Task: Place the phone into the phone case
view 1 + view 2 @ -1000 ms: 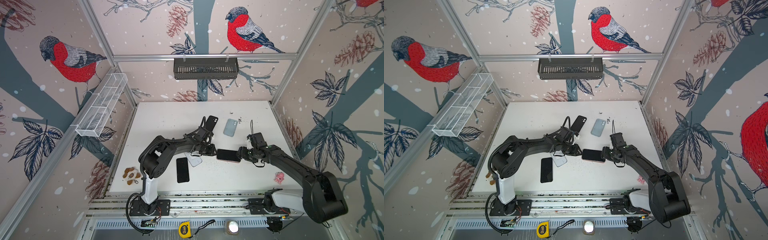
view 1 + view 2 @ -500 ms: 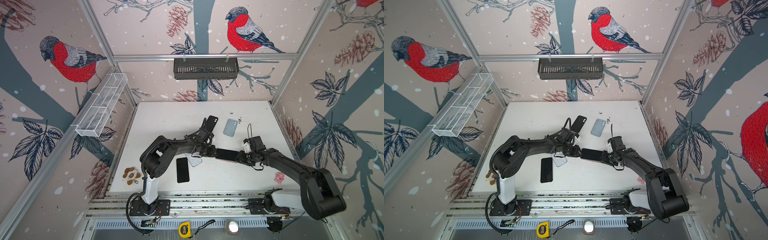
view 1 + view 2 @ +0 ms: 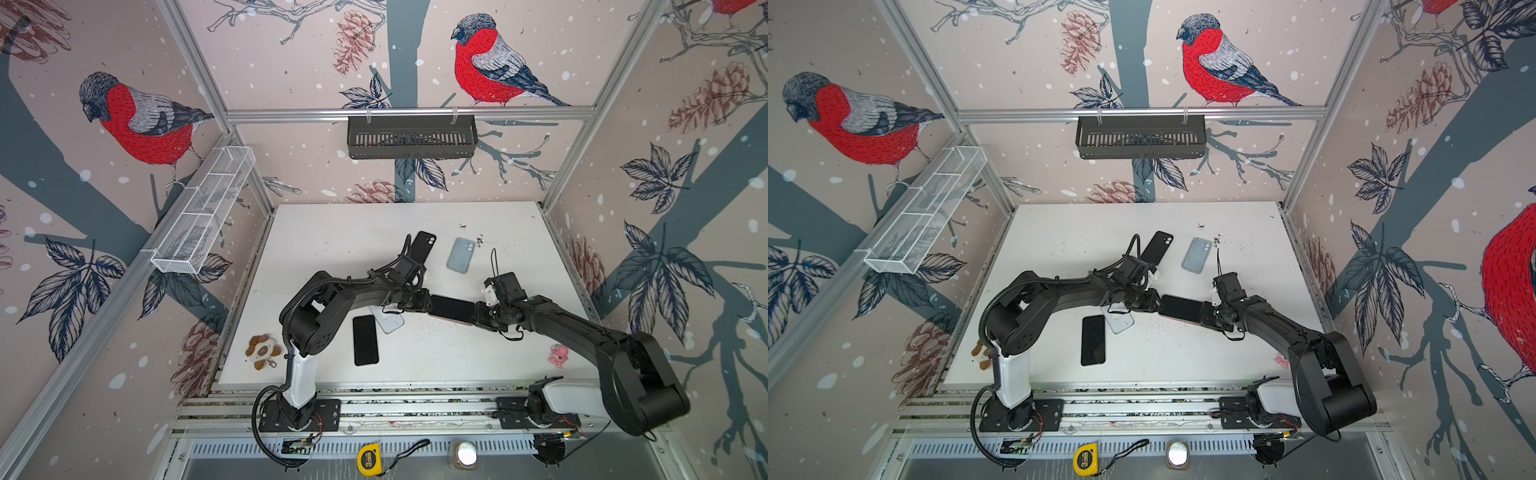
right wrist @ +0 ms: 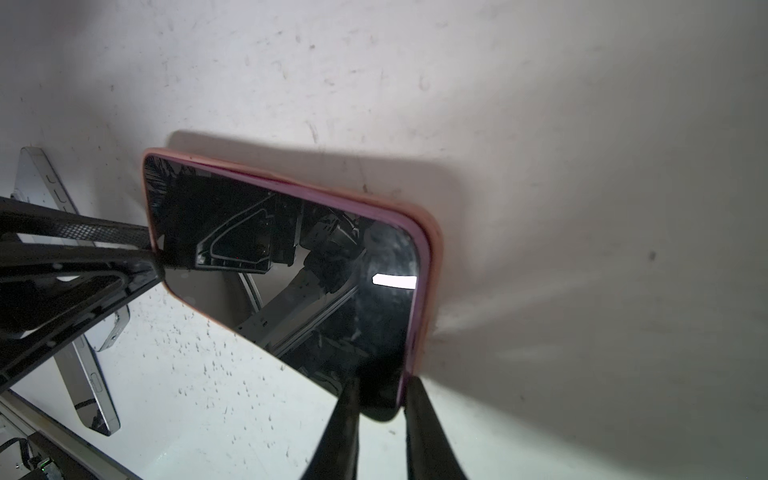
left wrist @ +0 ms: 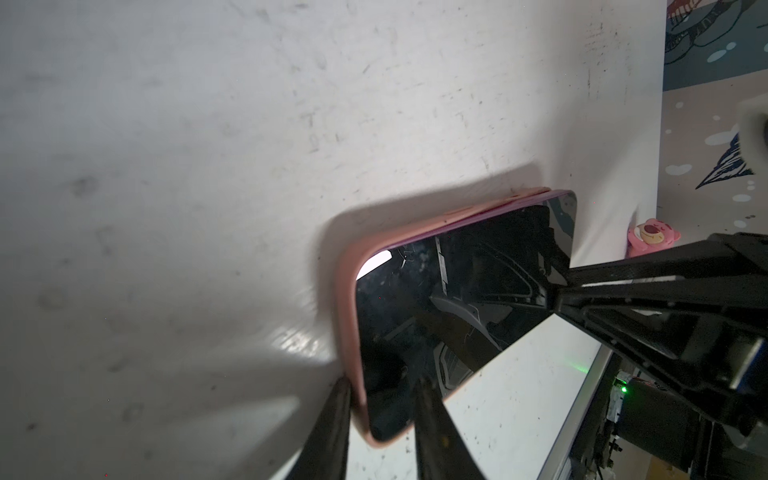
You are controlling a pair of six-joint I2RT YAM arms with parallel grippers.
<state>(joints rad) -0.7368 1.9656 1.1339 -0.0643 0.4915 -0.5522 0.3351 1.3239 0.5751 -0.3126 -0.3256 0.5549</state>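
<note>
Resting on the white table (image 3: 332, 232) near its middle, the phone (image 3: 452, 309) lies roughly level, screen up, bridging the two arms in both top views. The left gripper (image 3: 426, 301) pinches one short end. Its wrist view shows the narrow jaws set on either side of the pink phone case (image 5: 347, 316) and the dark screen. The right gripper (image 3: 476, 316) clamps the opposite short end, its jaws drawn in close on screen and back in its own wrist view (image 4: 382, 384). The case wraps the phone's back and corners, yet along one long edge the phone's purple rim stands proud of the pink lip. On the table lie a black phone (image 3: 365, 340), a black case (image 3: 422, 247), a pale blue case (image 3: 460, 254) and a pink toy (image 3: 559, 355).
</note>
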